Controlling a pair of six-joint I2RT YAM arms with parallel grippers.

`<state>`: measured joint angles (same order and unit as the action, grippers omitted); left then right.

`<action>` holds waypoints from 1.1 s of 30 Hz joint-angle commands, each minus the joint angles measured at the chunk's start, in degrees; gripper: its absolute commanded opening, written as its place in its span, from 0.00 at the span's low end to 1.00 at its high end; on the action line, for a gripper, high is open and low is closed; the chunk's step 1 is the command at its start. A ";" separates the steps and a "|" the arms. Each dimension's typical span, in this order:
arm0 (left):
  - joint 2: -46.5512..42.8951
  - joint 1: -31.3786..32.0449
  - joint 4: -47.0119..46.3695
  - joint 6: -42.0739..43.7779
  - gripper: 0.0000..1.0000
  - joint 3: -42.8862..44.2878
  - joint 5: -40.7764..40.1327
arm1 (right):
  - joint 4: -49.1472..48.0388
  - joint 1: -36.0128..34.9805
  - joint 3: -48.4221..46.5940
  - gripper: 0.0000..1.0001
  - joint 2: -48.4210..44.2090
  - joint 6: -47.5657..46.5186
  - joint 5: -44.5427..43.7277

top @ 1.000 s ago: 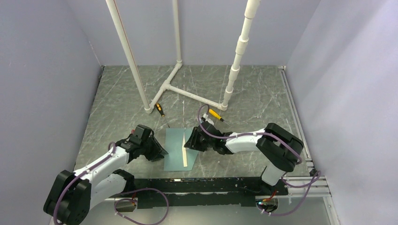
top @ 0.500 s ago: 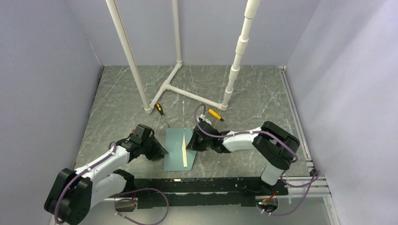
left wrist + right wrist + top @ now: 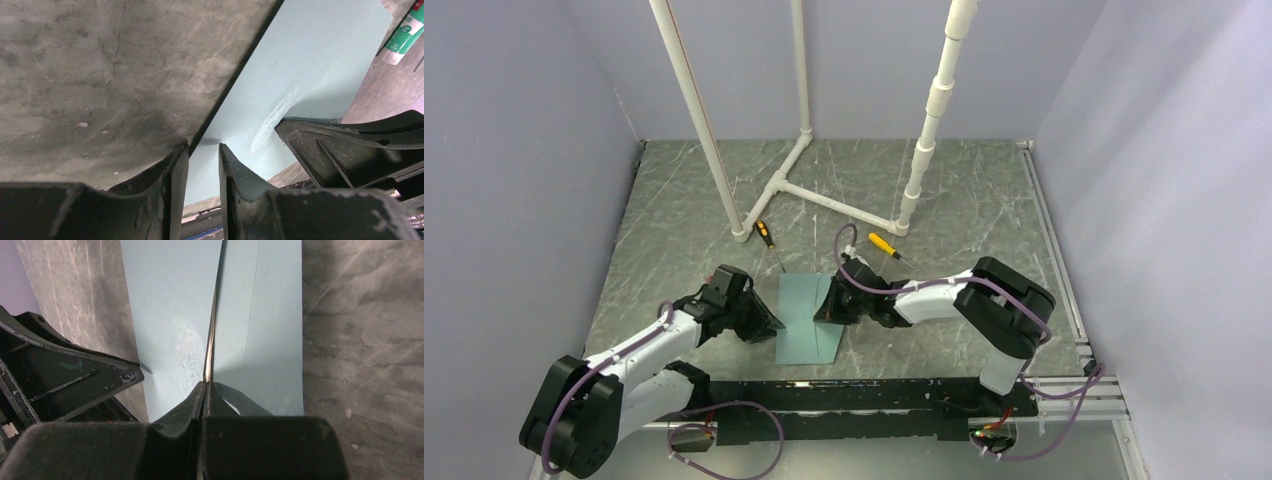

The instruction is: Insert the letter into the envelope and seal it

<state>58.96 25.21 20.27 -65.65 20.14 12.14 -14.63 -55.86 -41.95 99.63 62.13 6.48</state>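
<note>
The pale teal envelope [image 3: 802, 318] lies flat on the dark marbled table [image 3: 674, 230], between the two arms. My right gripper [image 3: 825, 312] [image 3: 204, 386] is shut at the edge of the envelope's mouth, which shows as a thin tan line. A dull smear marks the envelope body [image 3: 186, 352] beside it. My left gripper [image 3: 769, 322] [image 3: 202, 155] is low at the envelope's left edge [image 3: 260, 85], open a little. One of its fingers [image 3: 177, 172] is over the table, the other over the paper, with nothing between them. The letter is hidden.
Two yellow-handled screwdrivers [image 3: 765, 234] [image 3: 883, 243] lie just behind the envelope. A white pipe frame [image 3: 824, 195] stands further back. A green-and-white glue stick [image 3: 406, 32] lies beyond the envelope's far corner. Walls close in on three sides, and a black rail [image 3: 854, 392] runs along the near edge.
My right gripper has shut and slid left onto the envelope. The tan strip that showed along the envelope has narrowed out of the top view. The left arm has barely moved.
</note>
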 commanded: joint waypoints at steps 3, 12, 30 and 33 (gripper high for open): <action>-1.58 0.18 1.93 0.40 0.34 -0.20 -2.70 | 3.95 -0.27 1.43 0.06 -5.23 -1.66 -4.26; -1.82 0.19 1.45 2.31 0.45 1.14 -5.20 | 3.92 2.13 -0.36 0.31 -6.08 -5.20 -2.62; 6.12 0.19 -4.44 5.59 0.40 2.51 -2.47 | 0.33 2.42 -4.88 0.23 4.22 -3.99 5.24; 5.55 0.19 -3.47 5.95 0.40 3.06 -3.36 | 1.56 2.42 -4.63 0.25 1.64 -4.73 3.66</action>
<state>63.70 25.28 15.97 -61.67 22.46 10.92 -13.74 -53.01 -46.13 102.41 58.11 10.85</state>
